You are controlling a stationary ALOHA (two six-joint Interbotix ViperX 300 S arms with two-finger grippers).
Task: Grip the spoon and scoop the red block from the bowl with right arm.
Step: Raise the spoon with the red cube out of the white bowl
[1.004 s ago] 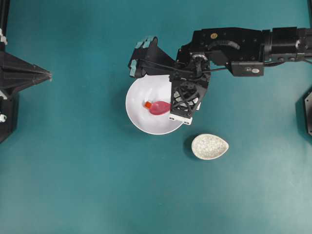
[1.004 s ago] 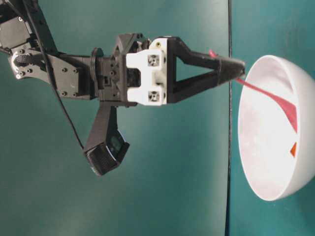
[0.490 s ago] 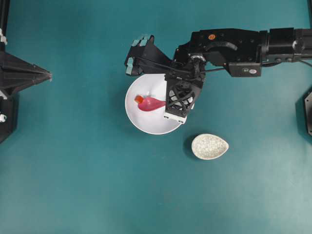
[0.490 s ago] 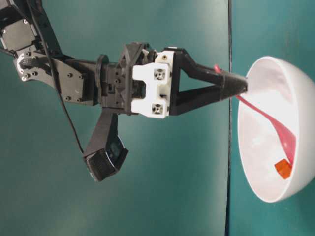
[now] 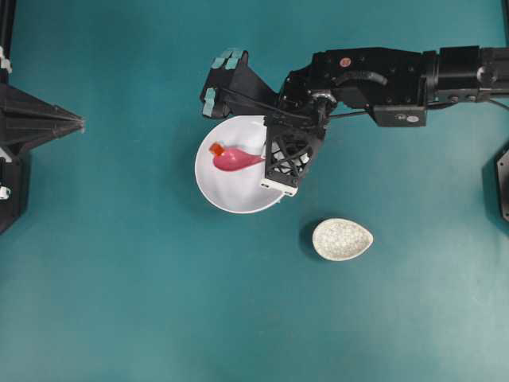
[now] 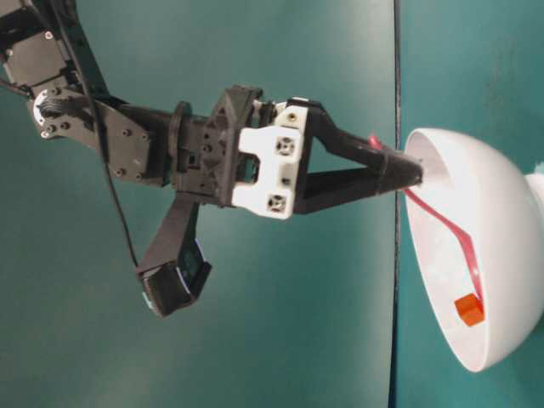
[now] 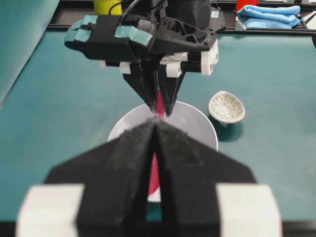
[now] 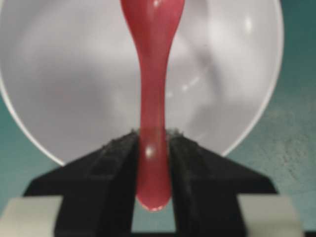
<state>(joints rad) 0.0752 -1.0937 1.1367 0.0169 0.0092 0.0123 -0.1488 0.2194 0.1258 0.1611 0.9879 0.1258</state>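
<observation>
The white bowl (image 5: 232, 193) stands at the table's middle. Inside it lies the pink-red spoon (image 5: 232, 159), scoop to the left, and the small red block (image 5: 215, 149) sits at the scoop's tip near the bowl's left wall. My right gripper (image 8: 151, 142) is shut on the spoon's handle (image 8: 152, 89), reaching down over the bowl's right rim. The table-level view shows the fingertips (image 6: 408, 172) at the rim, with the spoon (image 6: 446, 228) slanting down to the block (image 6: 468, 308). My left gripper (image 5: 78, 123) rests at the far left, shut and holding nothing.
A small speckled egg-shaped dish (image 5: 342, 239) sits to the lower right of the bowl. The right arm (image 5: 398, 76) stretches in from the right edge, above the bowl. A blue cloth (image 7: 269, 12) lies beyond the table's far side.
The right gripper moved left and slightly down, and the spoon pushed the red block across to the bowl's left wall. The bowl itself slid a little to the left. The left arm stayed still.
</observation>
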